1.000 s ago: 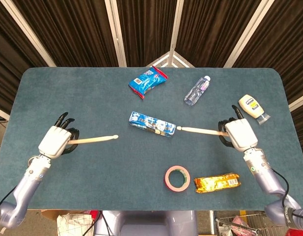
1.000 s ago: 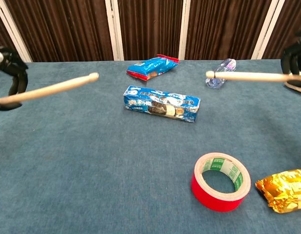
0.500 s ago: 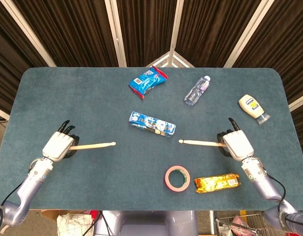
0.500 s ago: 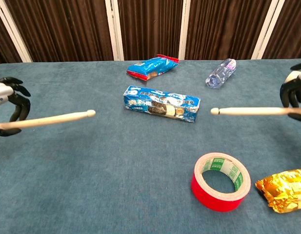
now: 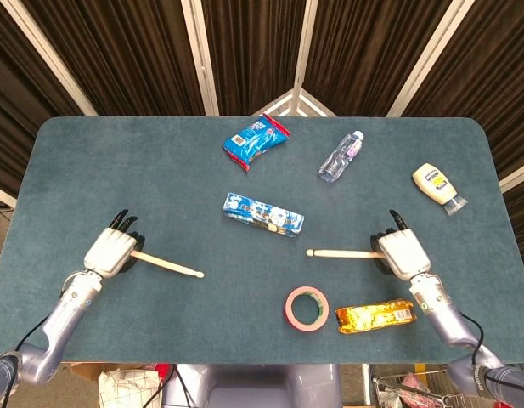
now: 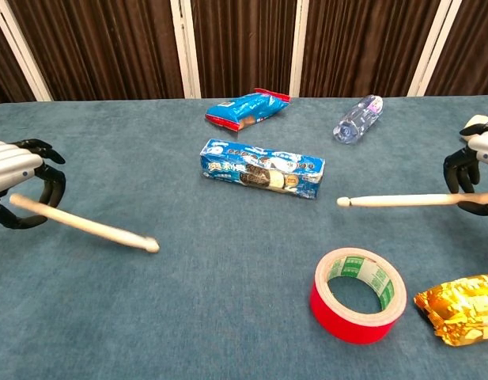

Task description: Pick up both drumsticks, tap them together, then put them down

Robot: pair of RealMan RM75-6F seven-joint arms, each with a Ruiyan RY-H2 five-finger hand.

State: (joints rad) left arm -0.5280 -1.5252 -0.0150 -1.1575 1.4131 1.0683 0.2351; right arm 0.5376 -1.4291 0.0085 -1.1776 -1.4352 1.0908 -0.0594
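My left hand (image 5: 113, 252) (image 6: 18, 186) sits low at the table's near left, its fingers curled around the butt of a wooden drumstick (image 5: 168, 264) (image 6: 85, 225). That stick slants down and to the right, and its tip looks to be resting on the cloth. At the near right my right hand (image 5: 400, 252) (image 6: 471, 168) grips the other drumstick (image 5: 342, 252) (image 6: 402, 200). This one lies level, close above the table, with its tip pointing left. A wide gap separates the two tips.
A blue cookie box (image 5: 263, 214) (image 6: 262, 169) lies mid-table between the sticks. A red tape roll (image 5: 307, 308) (image 6: 358, 294) and a gold snack pack (image 5: 376, 316) sit near the front edge. Behind are a blue snack bag (image 5: 256, 140), a water bottle (image 5: 341, 156) and a mayonnaise bottle (image 5: 438, 187).
Both hands came down and toward the near edge. The left stick's tip dropped from level to the table. The right stick sank lower, staying level.
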